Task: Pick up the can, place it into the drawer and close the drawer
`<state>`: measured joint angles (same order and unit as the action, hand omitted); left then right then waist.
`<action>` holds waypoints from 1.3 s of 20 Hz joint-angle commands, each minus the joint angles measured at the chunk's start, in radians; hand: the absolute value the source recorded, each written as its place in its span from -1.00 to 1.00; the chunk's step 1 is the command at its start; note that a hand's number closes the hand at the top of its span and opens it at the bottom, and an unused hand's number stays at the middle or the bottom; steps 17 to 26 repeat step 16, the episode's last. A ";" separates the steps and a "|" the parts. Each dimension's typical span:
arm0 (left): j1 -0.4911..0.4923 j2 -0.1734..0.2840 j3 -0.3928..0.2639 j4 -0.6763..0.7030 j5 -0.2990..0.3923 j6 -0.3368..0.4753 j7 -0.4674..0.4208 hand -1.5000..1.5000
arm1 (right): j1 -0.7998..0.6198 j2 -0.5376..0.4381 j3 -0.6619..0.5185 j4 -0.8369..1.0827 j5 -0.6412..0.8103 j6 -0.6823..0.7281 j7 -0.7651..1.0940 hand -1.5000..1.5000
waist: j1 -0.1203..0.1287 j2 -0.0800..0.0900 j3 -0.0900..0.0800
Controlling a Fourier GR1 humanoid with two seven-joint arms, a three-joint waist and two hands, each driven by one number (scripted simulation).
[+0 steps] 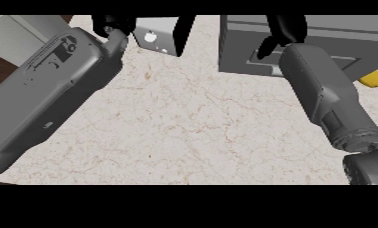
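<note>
At the far edge of the view both hands are cut off by the frame, so much stays hidden. The surface (184,132) is pale marbled stone, bare across its middle; a strip of dark wood shows at the far left. The grey drawer unit (244,47) sits far right, partly covered by the right forearm, with a small yellow thing (369,78) just beyond it, too cut off to name. The left hand (114,23) lies beside the flat-sided silver thing (156,34) at the far centre; whether it grips that thing I cannot tell. The right hand (286,29) reaches over the drawer unit, fingers pointing down, and their spread is unclear.
</note>
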<state>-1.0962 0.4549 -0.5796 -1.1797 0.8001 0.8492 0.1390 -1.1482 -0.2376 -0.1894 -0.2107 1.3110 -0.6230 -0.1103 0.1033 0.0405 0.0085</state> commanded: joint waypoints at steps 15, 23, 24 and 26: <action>0.039 0.046 0.013 -0.072 -0.016 -0.006 0.041 -1.00 | -0.098 0.044 -0.395 0.012 -0.429 0.239 -0.309 -1.00 | 0.003 -0.003 -0.004; 0.065 0.028 0.003 -0.094 -0.025 0.006 0.020 -1.00 | -0.132 0.040 -0.404 0.013 -0.437 0.256 -0.282 -1.00 | 0.010 -0.007 -0.005; 0.065 0.028 0.003 -0.094 -0.025 0.006 0.020 -1.00 | -0.132 0.040 -0.404 0.013 -0.437 0.256 -0.282 -1.00 | 0.010 -0.007 -0.005; 0.065 0.028 0.003 -0.094 -0.025 0.006 0.020 -1.00 | -0.132 0.040 -0.404 0.013 -0.437 0.256 -0.282 -1.00 | 0.010 -0.007 -0.005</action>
